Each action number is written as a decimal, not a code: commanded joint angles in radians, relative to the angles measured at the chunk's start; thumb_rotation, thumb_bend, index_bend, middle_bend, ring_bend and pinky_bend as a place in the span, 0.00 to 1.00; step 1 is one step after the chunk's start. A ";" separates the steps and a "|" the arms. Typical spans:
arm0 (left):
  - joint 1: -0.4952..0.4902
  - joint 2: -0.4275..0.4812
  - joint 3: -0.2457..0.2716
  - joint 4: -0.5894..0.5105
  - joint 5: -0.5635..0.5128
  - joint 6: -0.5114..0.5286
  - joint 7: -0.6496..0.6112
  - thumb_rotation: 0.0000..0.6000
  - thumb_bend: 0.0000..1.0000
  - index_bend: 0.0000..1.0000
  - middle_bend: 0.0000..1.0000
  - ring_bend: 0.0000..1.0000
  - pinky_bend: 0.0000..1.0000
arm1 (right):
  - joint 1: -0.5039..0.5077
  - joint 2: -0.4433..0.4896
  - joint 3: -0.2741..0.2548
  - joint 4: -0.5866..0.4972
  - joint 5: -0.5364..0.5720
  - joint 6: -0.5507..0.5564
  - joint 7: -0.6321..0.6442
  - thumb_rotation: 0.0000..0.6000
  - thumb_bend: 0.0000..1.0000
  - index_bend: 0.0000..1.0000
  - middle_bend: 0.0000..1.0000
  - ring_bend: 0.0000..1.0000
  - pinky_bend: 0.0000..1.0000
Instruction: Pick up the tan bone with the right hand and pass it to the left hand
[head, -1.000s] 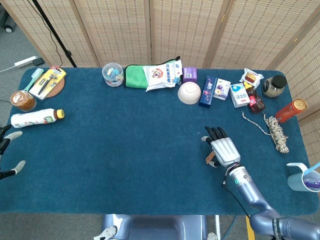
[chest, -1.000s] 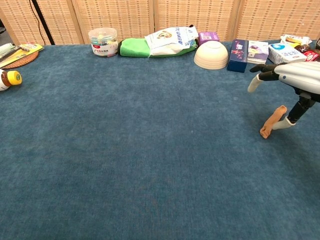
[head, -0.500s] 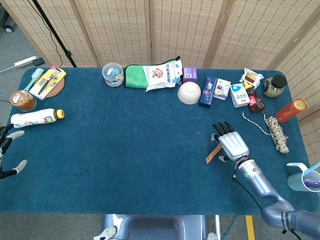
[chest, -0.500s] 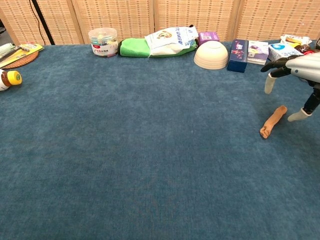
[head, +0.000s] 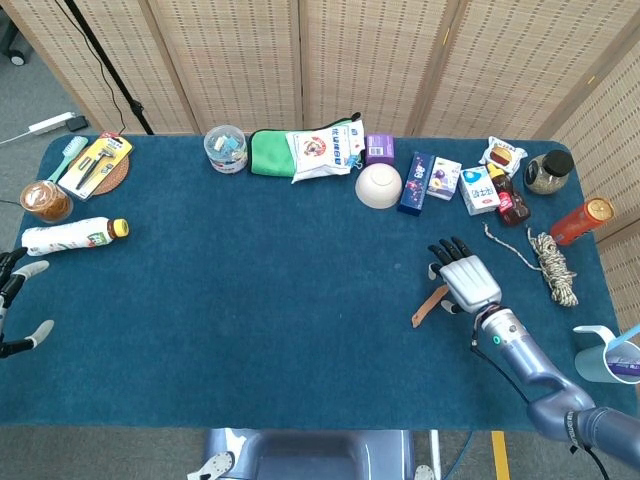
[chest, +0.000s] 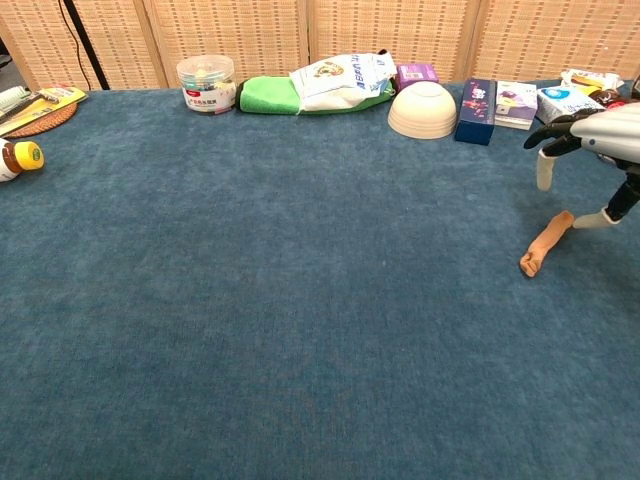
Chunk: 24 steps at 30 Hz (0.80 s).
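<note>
Item: tan bone (head: 431, 305). We find it lying flat on the blue table (head: 260, 290), lower right of the head view and at the right edge of the chest view, slanting from lower left to upper right. Nothing holds it.

Item: right hand (head: 468, 283). It sits over the upper end of the bone, just right of it in the head view. Its fingers are spread and extended, gripping nothing. In the chest view one fingertip hangs just beside the bone's raised end; we cannot tell whether it touches.

Change noted: a second ago the hand stood further left with the bone tucked under it, a digit against it. Half a second ago it had drawn back to the right and the bone lay exposed on the cloth. Now the hand has crept in a little again. The bone itself has hardly shifted across the three moments.

Reading: we judge the first grasp did not take, and that a fresh approach is under way. Pick-up is not yet done; the pass has not begun.

Item: left hand (head: 20, 300). It is at the far left edge of the head view, fingers apart, holding nothing, well apart from the bone.
</note>
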 joint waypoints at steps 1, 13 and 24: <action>0.000 0.001 0.001 -0.002 -0.001 -0.001 0.001 1.00 0.23 0.20 0.07 0.04 0.00 | 0.004 -0.018 -0.007 0.029 -0.016 -0.001 0.019 1.00 0.25 0.41 0.12 0.00 0.00; 0.011 0.013 0.006 -0.009 -0.001 0.010 0.004 1.00 0.23 0.20 0.07 0.04 0.00 | 0.016 -0.061 -0.022 0.121 -0.048 -0.013 0.064 1.00 0.27 0.42 0.14 0.00 0.00; 0.017 0.015 0.010 -0.013 -0.003 0.013 0.004 1.00 0.23 0.20 0.08 0.04 0.00 | 0.029 -0.081 -0.027 0.172 -0.048 -0.044 0.065 1.00 0.30 0.44 0.15 0.00 0.00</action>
